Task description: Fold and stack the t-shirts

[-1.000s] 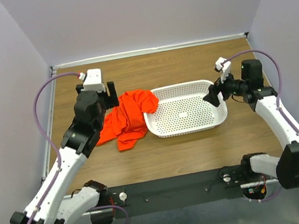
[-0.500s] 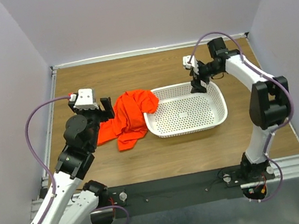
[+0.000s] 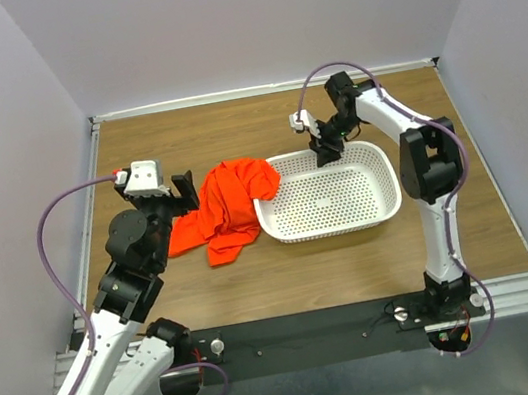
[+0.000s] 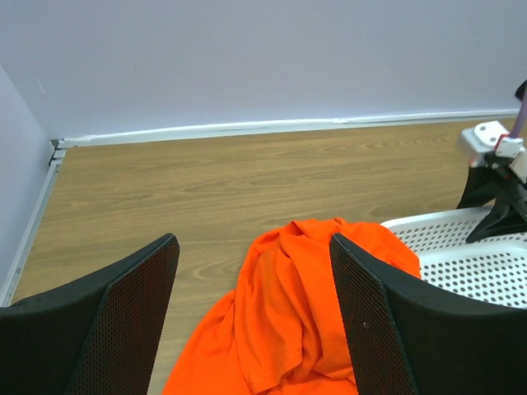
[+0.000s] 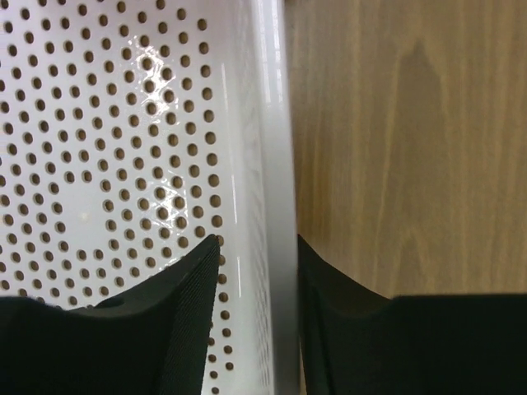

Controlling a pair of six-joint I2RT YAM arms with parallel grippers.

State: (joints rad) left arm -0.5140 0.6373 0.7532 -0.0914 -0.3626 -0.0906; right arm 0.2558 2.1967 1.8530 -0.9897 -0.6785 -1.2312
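Top external: orange t-shirt [image 3: 225,209] sits crumpled on the bench [image 3: 288,280], left of centre. Its far-right corner is draped over the left rim of the white basket [image 3: 330,230]. Not spread, not folded, so the task looks barely started.

Left tool [image 3: 185,192] hovers just beside the heap's left edge. Fingers are wide apart with nothing between them. Left wrist view has the shirt dead ahead and slightly below, framed by both fingers.

Right tool [image 3: 324,152] is at the basket's far rim. Right wrist view shows one finger inside the perforated wall and one outside, straddling the rim and close on both sides. Can't tell whether it's actually clamped. My guess is it's there to shift the basket, not to take the shirt.

Key geometry: the heap's long axis runs diagonally, near-left to far-right, ending on the basket rim. Left arm is clearly the nearer one. The shirt lies to its right and a little forward, so a short reach gets fabric.

Risk: moving the basket drags the draped corner along.
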